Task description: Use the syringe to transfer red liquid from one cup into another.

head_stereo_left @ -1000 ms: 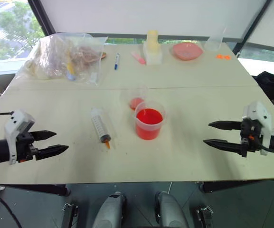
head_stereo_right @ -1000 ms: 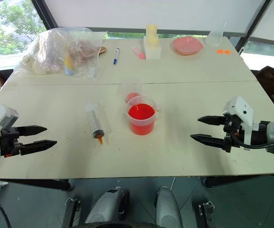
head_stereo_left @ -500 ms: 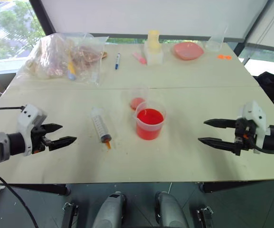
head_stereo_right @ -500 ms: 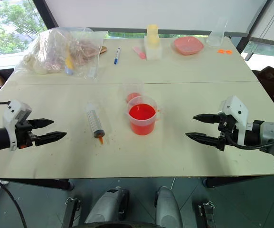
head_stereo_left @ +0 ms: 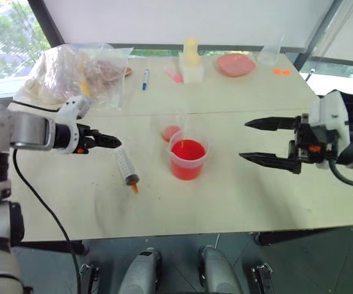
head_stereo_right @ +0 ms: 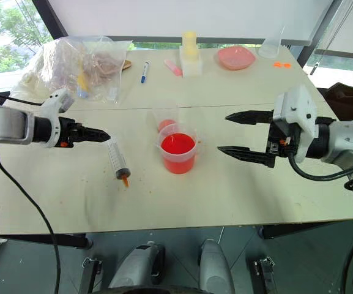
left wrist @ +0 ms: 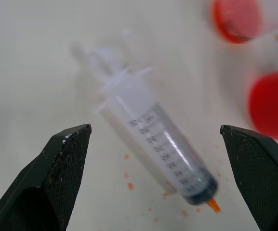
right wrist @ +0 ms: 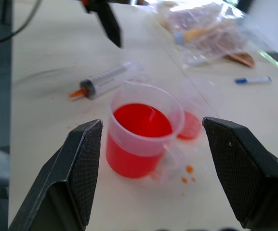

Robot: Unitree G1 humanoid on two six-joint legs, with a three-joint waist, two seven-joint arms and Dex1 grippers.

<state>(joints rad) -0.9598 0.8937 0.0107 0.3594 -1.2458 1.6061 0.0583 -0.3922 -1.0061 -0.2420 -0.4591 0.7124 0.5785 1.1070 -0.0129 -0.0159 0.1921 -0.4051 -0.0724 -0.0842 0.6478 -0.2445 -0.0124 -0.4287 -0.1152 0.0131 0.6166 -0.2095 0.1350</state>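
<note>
While the syringe (head_stereo_left: 127,169) lies flat on the table (head_stereo_left: 237,196), just left of the spouted cup (head_stereo_left: 188,158), I'm at the reach-to-grasp step. My left gripper (left wrist: 165,168) hangs over its barrel, jaws wide, nothing held; my right gripper (head_stereo_left: 273,141) is also wide, empty, near the cup. Next: drop & close across the clear, ribbed-print plastic barrel w/o rolling it. Small cup (head_stereo_left: 173,127) sits just behind, thin-walled, red liquid (head_stereo_left: 188,150) glossy.

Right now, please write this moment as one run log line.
left gripper: open, above syringe | right gripper: open, facing spouted cup | syringe: lying on table, not held
</note>
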